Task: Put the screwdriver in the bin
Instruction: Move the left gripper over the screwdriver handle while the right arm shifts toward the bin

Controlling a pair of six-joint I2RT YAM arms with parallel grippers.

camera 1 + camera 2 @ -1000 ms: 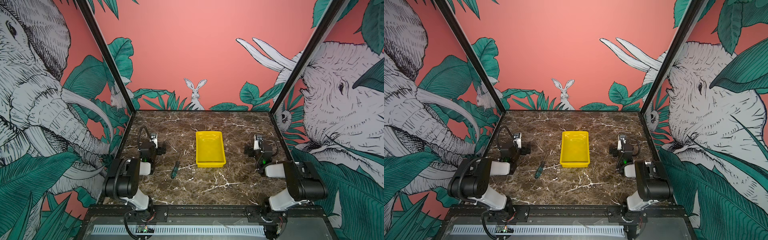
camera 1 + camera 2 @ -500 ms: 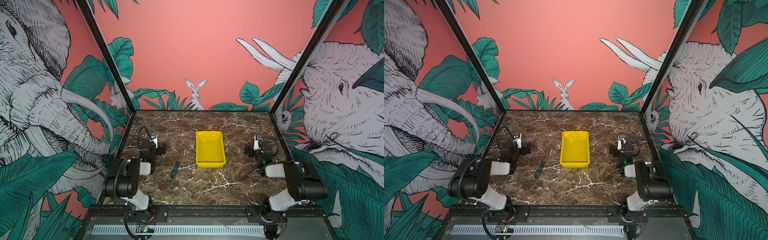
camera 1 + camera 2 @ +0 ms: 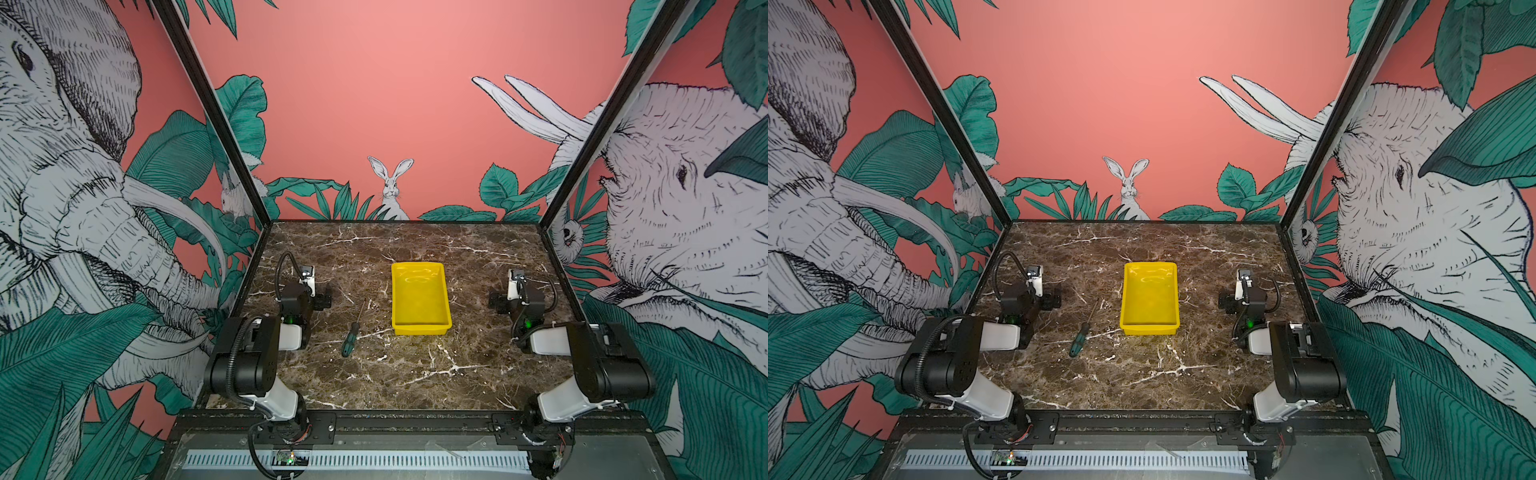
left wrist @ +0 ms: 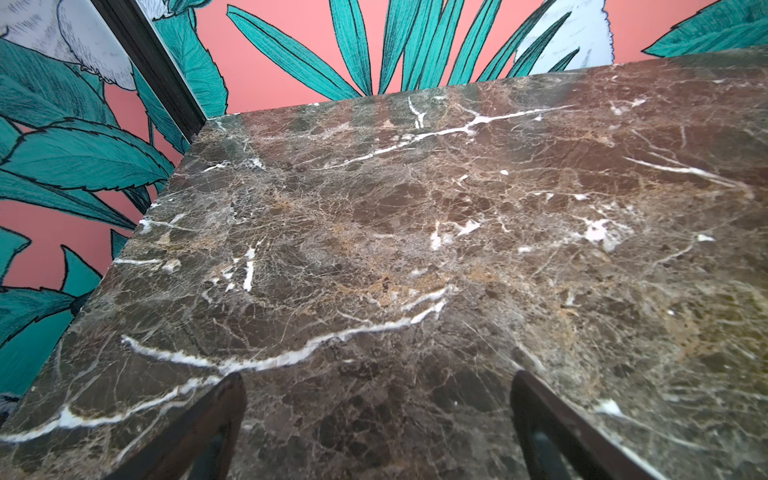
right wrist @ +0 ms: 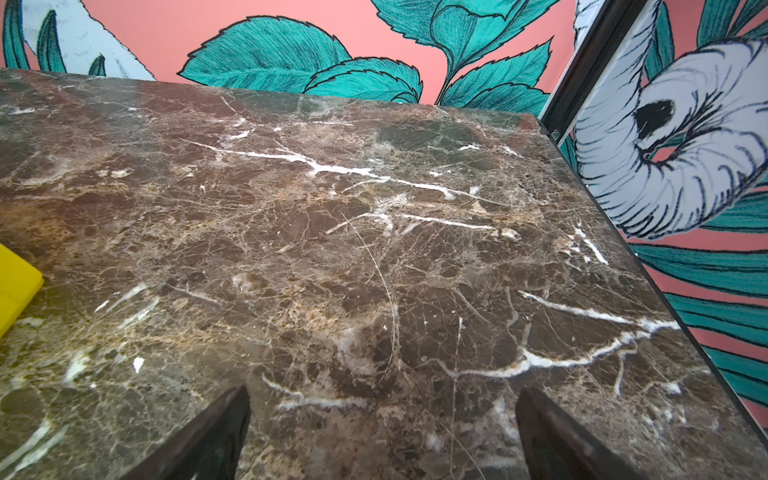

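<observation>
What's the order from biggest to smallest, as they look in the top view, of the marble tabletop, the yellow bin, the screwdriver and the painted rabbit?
1. marble tabletop
2. bin
3. painted rabbit, not far behind the bin but farther from the camera, so its real size is unsure
4. screwdriver

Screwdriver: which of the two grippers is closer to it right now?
The left gripper. The screwdriver lies left of the bin, on that arm's side; the right gripper sits beyond the bin. Both are open and empty.
</observation>
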